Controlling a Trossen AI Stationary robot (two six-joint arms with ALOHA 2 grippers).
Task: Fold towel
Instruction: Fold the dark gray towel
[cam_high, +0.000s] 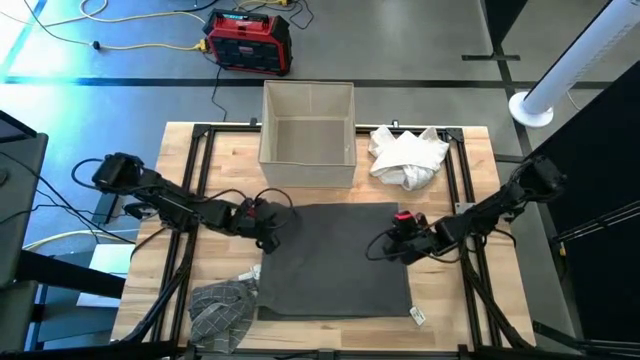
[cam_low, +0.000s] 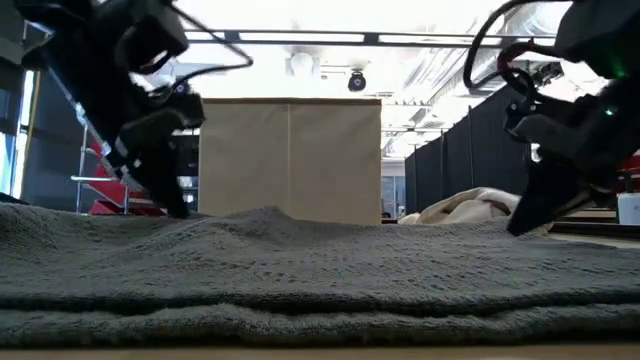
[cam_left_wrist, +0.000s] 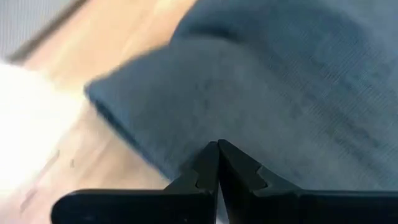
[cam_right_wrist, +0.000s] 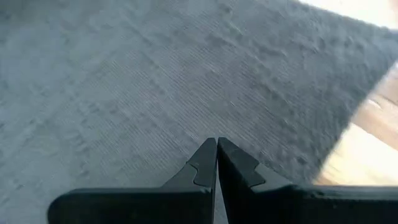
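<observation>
1. The dark grey towel (cam_high: 335, 262) lies spread flat on the wooden tabletop (cam_high: 470, 310), in the middle of the work area, in front of the beige box (cam_high: 307, 135).
2. The left gripper (cam_high: 268, 228) sits at the towel's left rear corner. In the left wrist view its fingers (cam_left_wrist: 208, 168) are pressed together with no cloth between them, and the corner of the towel shows raised just ahead of them.
3. The right gripper (cam_high: 392, 245) is over the towel's right part, near its right edge. In the right wrist view its fingers (cam_right_wrist: 206, 163) are together, empty, just above the cloth.
4. A crumpled white cloth (cam_high: 408, 156) lies right of the box.
5. A grey patterned cloth (cam_high: 222, 305) lies bunched at the towel's front left corner.
</observation>
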